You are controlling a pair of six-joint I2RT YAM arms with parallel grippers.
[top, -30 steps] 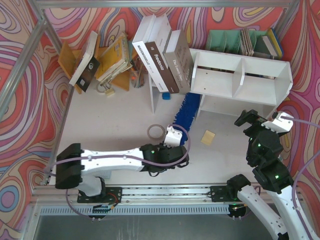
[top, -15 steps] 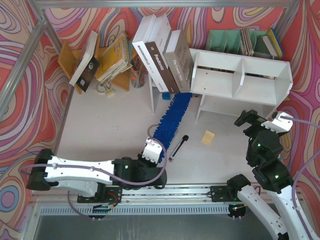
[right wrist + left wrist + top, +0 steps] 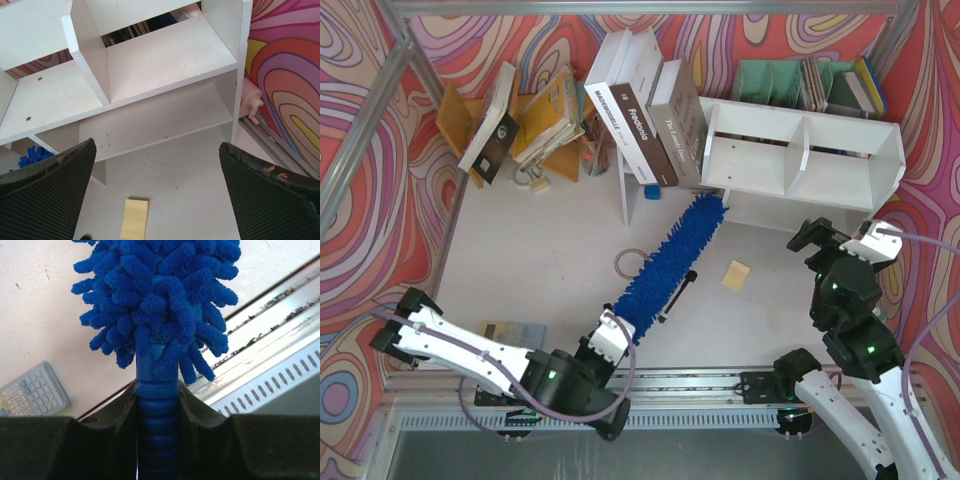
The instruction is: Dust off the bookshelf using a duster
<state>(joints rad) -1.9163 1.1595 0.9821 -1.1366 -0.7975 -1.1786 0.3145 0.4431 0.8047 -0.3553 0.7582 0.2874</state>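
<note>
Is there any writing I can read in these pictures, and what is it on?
"fredonia": on the dark brown book spine.
On the white book spine: print too blurred to read.
On the grey-brown book: lettering too small.
On the calculator keys: too small.

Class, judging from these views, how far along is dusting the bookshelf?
Done: the duster is picked up, and the left gripper has its jaws shut on the handle. In hand: its fluffy tip is at the bookshelf lower left end. Left: the upper compartments, which the duster is not near. The right gripper hangs open.
</note>
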